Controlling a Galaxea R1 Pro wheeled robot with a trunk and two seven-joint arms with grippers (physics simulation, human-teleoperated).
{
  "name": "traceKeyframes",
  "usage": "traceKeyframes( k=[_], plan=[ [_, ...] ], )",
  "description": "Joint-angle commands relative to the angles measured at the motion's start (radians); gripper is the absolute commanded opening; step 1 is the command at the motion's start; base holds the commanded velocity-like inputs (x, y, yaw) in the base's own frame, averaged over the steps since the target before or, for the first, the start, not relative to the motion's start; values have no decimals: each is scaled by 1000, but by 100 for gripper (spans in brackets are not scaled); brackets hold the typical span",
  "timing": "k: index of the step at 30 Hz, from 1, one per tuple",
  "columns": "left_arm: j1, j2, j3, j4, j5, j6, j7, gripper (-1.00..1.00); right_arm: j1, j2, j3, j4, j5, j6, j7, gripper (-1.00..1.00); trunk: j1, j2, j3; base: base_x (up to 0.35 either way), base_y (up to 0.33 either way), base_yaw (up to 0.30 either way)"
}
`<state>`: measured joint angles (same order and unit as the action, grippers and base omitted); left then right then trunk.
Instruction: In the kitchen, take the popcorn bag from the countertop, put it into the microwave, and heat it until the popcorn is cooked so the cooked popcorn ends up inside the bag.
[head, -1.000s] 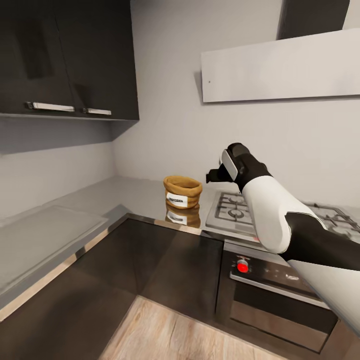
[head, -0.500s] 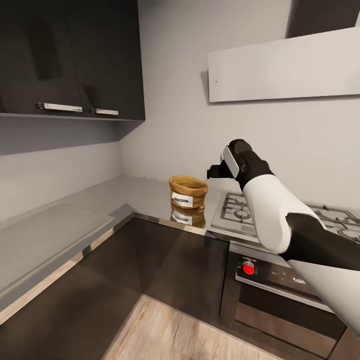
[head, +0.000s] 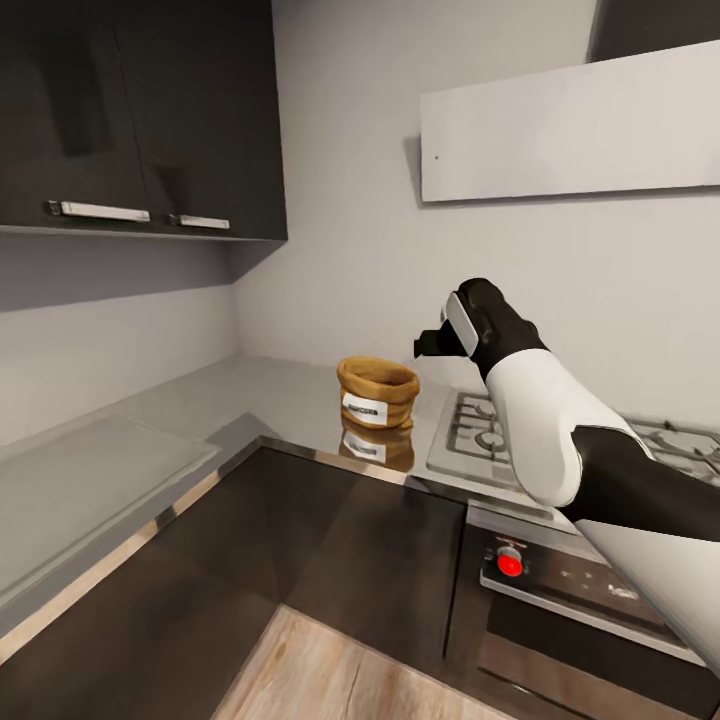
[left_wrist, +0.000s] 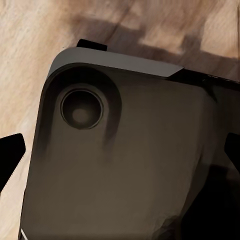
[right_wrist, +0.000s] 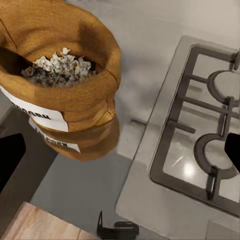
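Popcorn bag: the popcorn bag (head: 377, 392) stands upright on the grey worktop (head: 270, 395), close to its front edge, with its mirror image on the metal just under it; in the right wrist view the popcorn bag (right_wrist: 60, 85) is open at the top and shows pale kernels inside, its white label facing the front edge.
Beside the bag: the gas hob (head: 500, 440) lies just to its right, a narrow strip of bare metal between the two; the hob's near edge (right_wrist: 150, 165) runs alongside that strip.
Open room: bare worktop stretches left from the bag into the corner and along the side wall; the grey wall stands behind it.
Right hand: the right hand (head: 428, 345) hangs above and just right of the bag, apart from it; its fingertips sit wide apart at the borders of the wrist view, nothing between them.
Left hand: its dark fingertips sit spread at the borders of its wrist view, over the robot's dark base (left_wrist: 125, 150) and the wood floor (left_wrist: 30, 45).
Below the edge: dark cabinet fronts (head: 330, 530), and the built-in oven (head: 590, 600) with a red knob under the hob.
Overhead: dark wall cabinets (head: 140, 110) at the left, the white hood (head: 570, 125) over the hob.
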<state>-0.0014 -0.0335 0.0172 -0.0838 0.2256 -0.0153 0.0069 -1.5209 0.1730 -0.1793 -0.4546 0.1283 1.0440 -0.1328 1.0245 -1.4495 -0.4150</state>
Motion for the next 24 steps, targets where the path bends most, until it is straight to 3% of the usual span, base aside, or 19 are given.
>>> traceKeyframes(
  k=[1, 24],
  plan=[
    [0, 0, 1, -1, 5, -2, 1, 100, -1, 2, -8, -1, 10, 3, 2, 100, 1, 0, -1, 310, 0, 0],
    [0, 0, 0, -1, 5, -2, 1, 100, 9, 2, -9, 40, 7, 3, 4, 100, 1, 0, -1, 251, 0, 0]
  ],
)
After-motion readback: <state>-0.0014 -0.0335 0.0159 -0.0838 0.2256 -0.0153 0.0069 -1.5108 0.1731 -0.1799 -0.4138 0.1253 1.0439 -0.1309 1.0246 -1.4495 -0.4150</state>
